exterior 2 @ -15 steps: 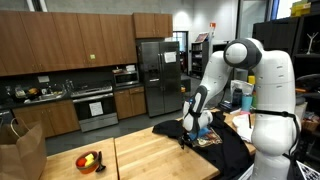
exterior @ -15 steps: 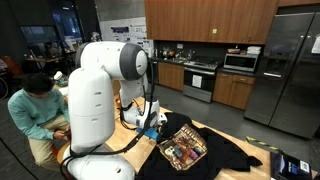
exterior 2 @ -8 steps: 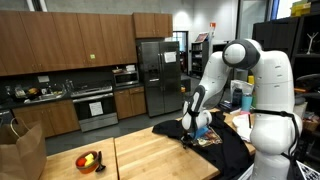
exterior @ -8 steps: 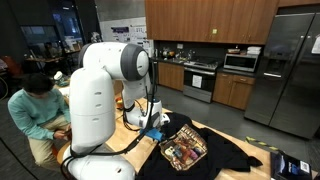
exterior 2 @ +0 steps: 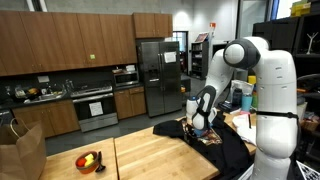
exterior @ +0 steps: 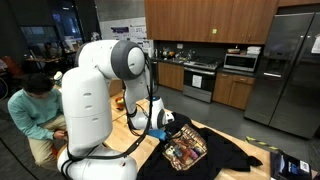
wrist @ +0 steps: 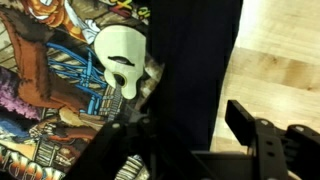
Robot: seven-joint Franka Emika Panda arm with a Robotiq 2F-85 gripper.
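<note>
A black T-shirt with a colourful printed graphic lies spread on the wooden table. My gripper hangs low over the shirt's edge, next to the print; it shows in both exterior views. In the wrist view the gripper stands open. One finger is over bare wood and the other is over the edge of the print. The shirt's straight edge runs between the jaws. A white mask face in the print lies just ahead. Nothing is gripped.
A person sits close behind the robot's base. A bowl of fruit and a brown paper bag stand at the table's far end. A blue object lies past the shirt. Kitchen cabinets and a fridge line the back wall.
The arm's pose is much the same, but the gripper has shifted a little along the shirt's edge. The shirt lies as before.
</note>
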